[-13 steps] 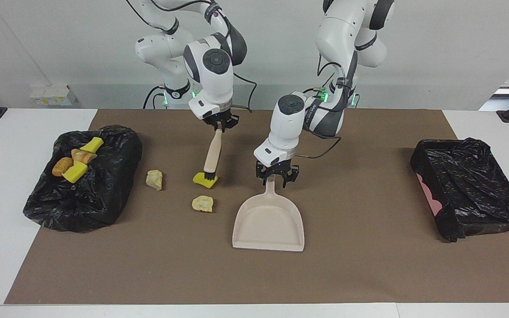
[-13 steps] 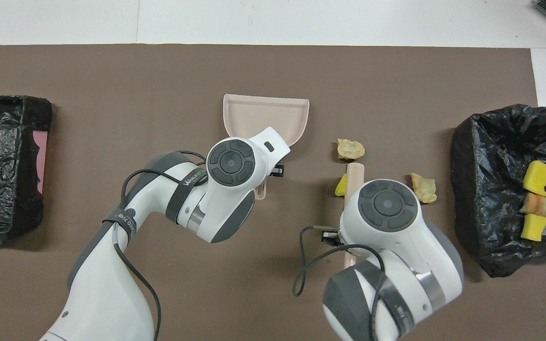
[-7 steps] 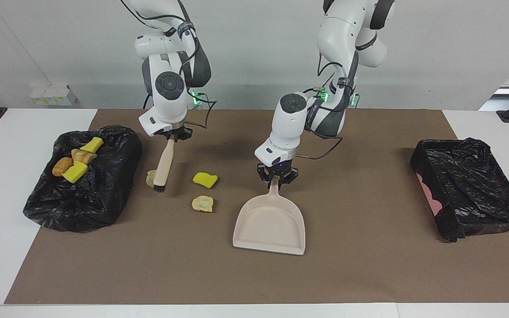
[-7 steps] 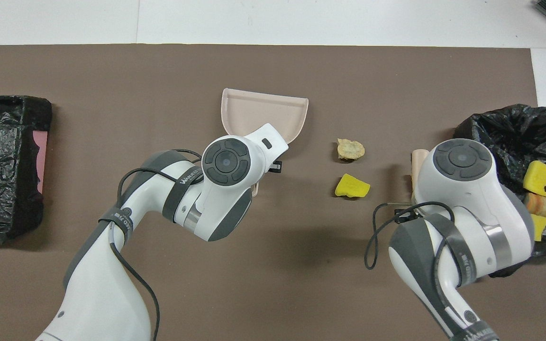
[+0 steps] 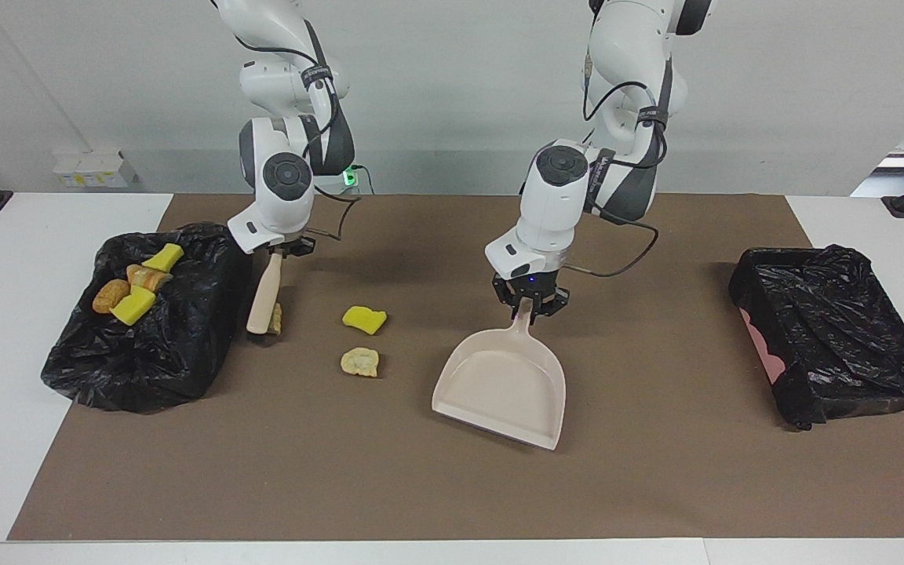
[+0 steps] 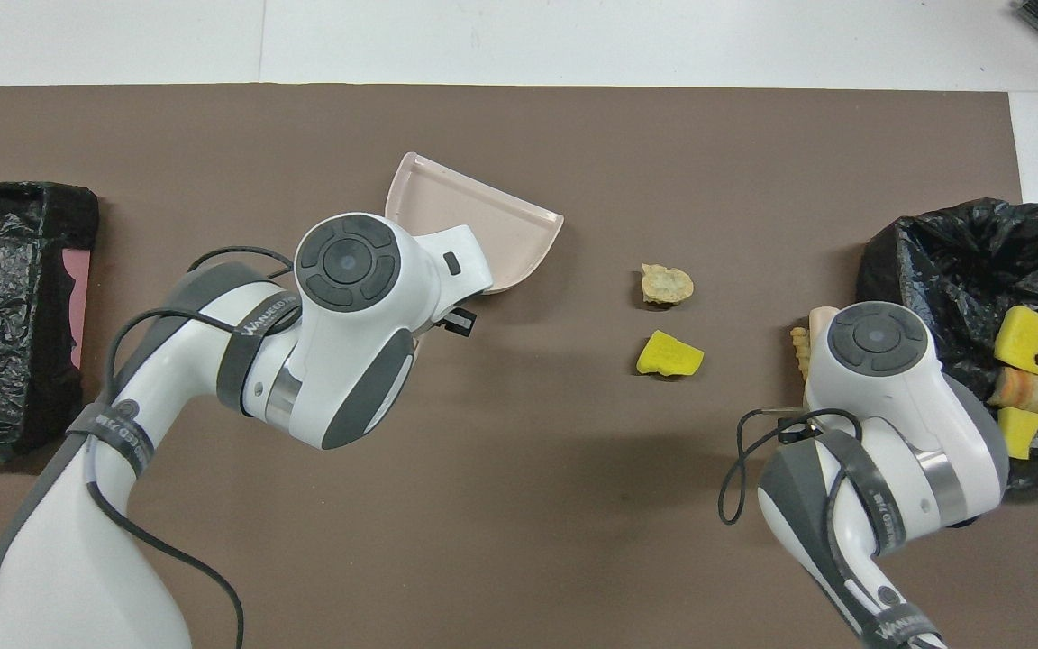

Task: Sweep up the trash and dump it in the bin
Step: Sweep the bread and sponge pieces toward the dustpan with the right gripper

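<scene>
My left gripper (image 5: pixel 529 304) is shut on the handle of the beige dustpan (image 5: pixel 503 384), which sits mid-mat, skewed, with its mouth facing away from the robots. In the overhead view the wrist hides the handle and only the pan (image 6: pixel 483 221) shows. My right gripper (image 5: pixel 279 249) is shut on the brush (image 5: pixel 264 294), held at a slant with its bristles down on the mat. A tan lump of trash (image 5: pixel 275 318) touches the brush. A yellow sponge scrap (image 5: pixel 364 319) and another tan lump (image 5: pixel 360 362) lie between brush and dustpan.
A black-lined bin (image 5: pixel 146 337) at the right arm's end holds several yellow and tan pieces (image 5: pixel 134 286), right beside the brush. A second black-lined bin (image 5: pixel 832 329) with a pink side stands at the left arm's end. A brown mat (image 5: pixel 656 486) covers the table.
The left gripper closed on the dustpan handle and swung the pan toward the left arm's end. The right arm carried the brush from the yellow scrap to the lump by the black-lined bin.
</scene>
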You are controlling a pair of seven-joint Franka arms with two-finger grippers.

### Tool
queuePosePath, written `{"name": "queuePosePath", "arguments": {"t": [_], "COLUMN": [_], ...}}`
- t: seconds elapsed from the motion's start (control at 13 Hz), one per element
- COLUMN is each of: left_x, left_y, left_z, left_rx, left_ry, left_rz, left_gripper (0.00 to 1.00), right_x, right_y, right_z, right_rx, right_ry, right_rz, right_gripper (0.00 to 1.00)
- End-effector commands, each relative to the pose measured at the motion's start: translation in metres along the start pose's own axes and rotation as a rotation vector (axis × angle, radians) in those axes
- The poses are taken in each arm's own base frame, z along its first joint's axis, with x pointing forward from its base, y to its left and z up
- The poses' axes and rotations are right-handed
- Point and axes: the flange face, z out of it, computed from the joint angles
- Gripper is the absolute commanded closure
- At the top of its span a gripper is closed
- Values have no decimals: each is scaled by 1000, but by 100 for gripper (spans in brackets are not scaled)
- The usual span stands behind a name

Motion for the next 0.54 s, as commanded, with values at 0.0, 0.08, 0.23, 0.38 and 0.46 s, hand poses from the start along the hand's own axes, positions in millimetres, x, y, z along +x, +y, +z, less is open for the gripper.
{"name": "queuePosePath", "arguments": {"t": [0.0, 0.08, 0.23, 0.38, 0.46], "left_x": [-11, -12, -12, -14, -13], "left_y": [-24, -25, -44, -62, -67], "left_z": [-2, -1, -1, 1, 2], "left_rx": [23, 27, 40, 36, 35], "left_ry": [-49, -57, -61, -67, -63], "left_rz": [137, 177, 266, 390, 455], "left_gripper": [100, 100, 100, 100, 100], "right_x": [-4, -4, -11, -4, -1], "right_y": [-5, -14, -43, -63, -78], "right_z": [-1, -4, -16, -34, -53], "right_rx": [12, 40, 112, 180, 181], "right_ry": [46, 48, 42, 32, 36], "right_rz": [-45, -61, -122, -137, -162], "right_gripper": [100, 100, 100, 100, 100]}}
